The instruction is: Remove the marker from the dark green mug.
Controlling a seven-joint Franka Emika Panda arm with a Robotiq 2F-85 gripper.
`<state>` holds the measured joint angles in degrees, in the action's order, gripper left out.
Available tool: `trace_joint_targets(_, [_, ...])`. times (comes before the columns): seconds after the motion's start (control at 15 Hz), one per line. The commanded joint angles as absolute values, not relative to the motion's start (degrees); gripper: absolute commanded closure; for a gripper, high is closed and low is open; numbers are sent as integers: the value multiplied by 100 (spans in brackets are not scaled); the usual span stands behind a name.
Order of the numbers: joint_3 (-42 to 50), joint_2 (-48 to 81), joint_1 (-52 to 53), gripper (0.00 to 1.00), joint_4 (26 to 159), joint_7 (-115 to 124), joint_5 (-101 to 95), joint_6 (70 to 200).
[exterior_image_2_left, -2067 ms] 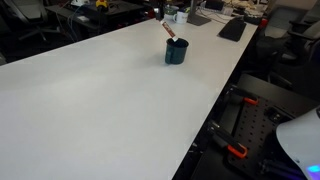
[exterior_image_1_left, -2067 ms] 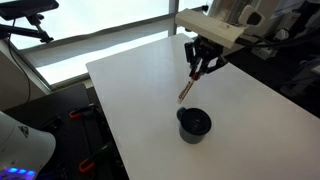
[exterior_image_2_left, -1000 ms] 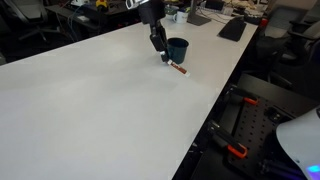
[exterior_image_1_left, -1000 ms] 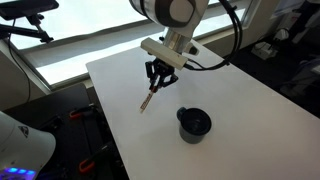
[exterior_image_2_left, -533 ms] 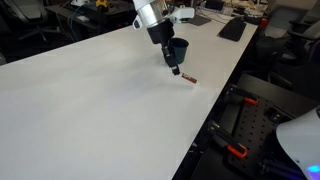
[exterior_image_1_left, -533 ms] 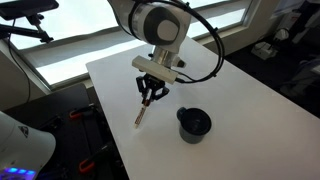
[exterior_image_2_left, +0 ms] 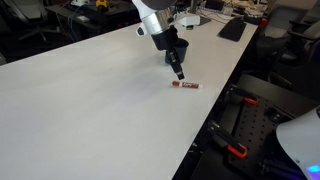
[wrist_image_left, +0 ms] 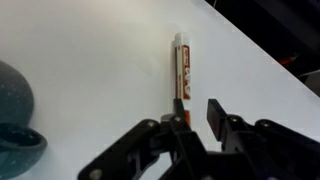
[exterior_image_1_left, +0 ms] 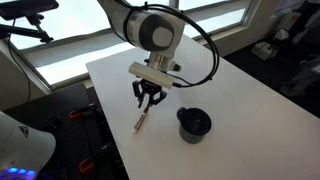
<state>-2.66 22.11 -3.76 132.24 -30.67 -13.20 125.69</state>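
The marker (exterior_image_2_left: 185, 85) lies flat on the white table, pale with a red-orange end; it also shows in an exterior view (exterior_image_1_left: 142, 120) and in the wrist view (wrist_image_left: 180, 70). My gripper (exterior_image_2_left: 179, 72) hovers just above one end of it, also seen in an exterior view (exterior_image_1_left: 148, 100). In the wrist view the jaws (wrist_image_left: 195, 112) stand apart, wider than the marker, with table showing between them. The dark green mug (exterior_image_1_left: 193, 123) stands upright and empty beside the gripper; its edge shows in the wrist view (wrist_image_left: 12, 110). My arm mostly hides it in an exterior view.
The white table (exterior_image_1_left: 240, 110) has its near edge close to the marker in an exterior view (exterior_image_2_left: 215, 100). A keyboard (exterior_image_2_left: 232, 28) and desk clutter sit beyond the far end. Windows run behind the table (exterior_image_1_left: 70, 50).
The gripper carried the marker sideways away from the mug and lowered it. The marker now lies flat on the table with the jaws apart above it.
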Motion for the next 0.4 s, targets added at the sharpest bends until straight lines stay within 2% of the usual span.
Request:
trace_joint_targets(0.0, [-283,2079,-394,37,13378,-3184,-1405,12704])
trace_joint_targets(0.27, [-285,2057,-402,6,13411,-3272,-1402,12690])
trace_joint_targets(0.33, [-275,2217,-385,25,13236,-3148,-1325,12558])
